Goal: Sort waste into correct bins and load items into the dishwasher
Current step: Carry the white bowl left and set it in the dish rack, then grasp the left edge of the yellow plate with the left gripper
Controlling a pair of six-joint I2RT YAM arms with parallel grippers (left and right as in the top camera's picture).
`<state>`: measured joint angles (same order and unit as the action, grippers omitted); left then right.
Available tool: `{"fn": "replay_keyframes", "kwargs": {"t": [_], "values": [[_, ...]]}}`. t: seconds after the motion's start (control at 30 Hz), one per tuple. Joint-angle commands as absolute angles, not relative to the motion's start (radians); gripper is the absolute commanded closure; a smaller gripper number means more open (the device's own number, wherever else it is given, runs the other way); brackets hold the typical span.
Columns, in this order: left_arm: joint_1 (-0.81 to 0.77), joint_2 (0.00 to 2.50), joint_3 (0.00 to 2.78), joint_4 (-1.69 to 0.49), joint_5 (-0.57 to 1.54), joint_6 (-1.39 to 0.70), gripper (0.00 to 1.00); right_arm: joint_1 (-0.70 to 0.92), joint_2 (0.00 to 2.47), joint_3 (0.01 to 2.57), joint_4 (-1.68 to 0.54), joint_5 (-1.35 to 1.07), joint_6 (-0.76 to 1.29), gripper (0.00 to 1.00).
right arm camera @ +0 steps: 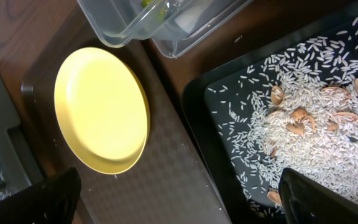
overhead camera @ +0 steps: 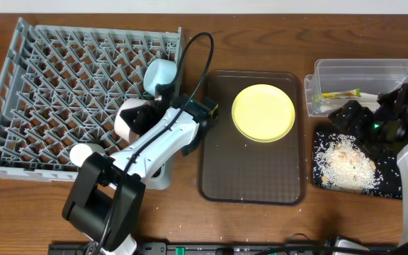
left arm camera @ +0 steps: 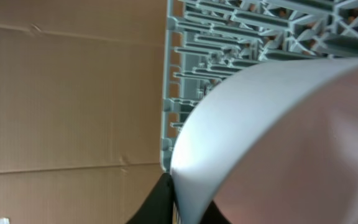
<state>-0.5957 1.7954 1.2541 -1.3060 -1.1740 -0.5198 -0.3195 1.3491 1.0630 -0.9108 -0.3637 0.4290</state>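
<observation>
left claw point(overhead camera: 142, 110) pinches pale pink bowl point(left arm camera: 278, 143) over dish rack point(overhead camera: 48, 78) | right claw point(right arm camera: 185, 208) spread above rice point(right arm camera: 291, 81)

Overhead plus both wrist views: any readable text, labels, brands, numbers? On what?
No legible text in any view.
snack wrapper in the clear tub: printed, but too small and blurred to read.
yellow plate, pale pink bowl, dish rack, black tray: no markings visible.
</observation>
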Motion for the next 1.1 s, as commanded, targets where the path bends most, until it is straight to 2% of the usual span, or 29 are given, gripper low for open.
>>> {"fn": "replay_keyframes", "kwargs": {"t": [0.0, 0.33, 0.53, 0.67, 0.83, 1.07], "values": [[-0.625, 1.810, 1.254, -1.307, -1.034, -0.559, 0.83, -0.321, 1.346, 1.064, -0.909, -0.367, 0.433, 0.01], [-0.711, 1.807, 1.266, -1.258, -0.946, -0.560, 0.61, -0.321, 1.346, 1.064, -0.909, -0.367, 0.433, 0.01], [-0.795, 1.777, 1.327, -1.167, -0.825, -0.550, 0.48, -0.321, 1.346, 1.064, -0.909, -0.367, 0.433, 0.01], [-0.818, 1.732, 1.372, -1.050, -0.633, -0.479, 0.46, -0.321, 1.346, 1.064, -0.909, -0.367, 0.433, 0.01], [-0.788, 1.683, 1.383, -0.753, -0.193, -0.413, 0.46, -0.321, 1.346, 1.064, -0.909, -0.367, 0.433, 0.01], [-0.658, 1.734, 1.382, -0.547, 0.033, -0.412, 0.46, -0.321, 1.346, 1.064, -0.909, -0.367, 0.433, 0.01]]}}
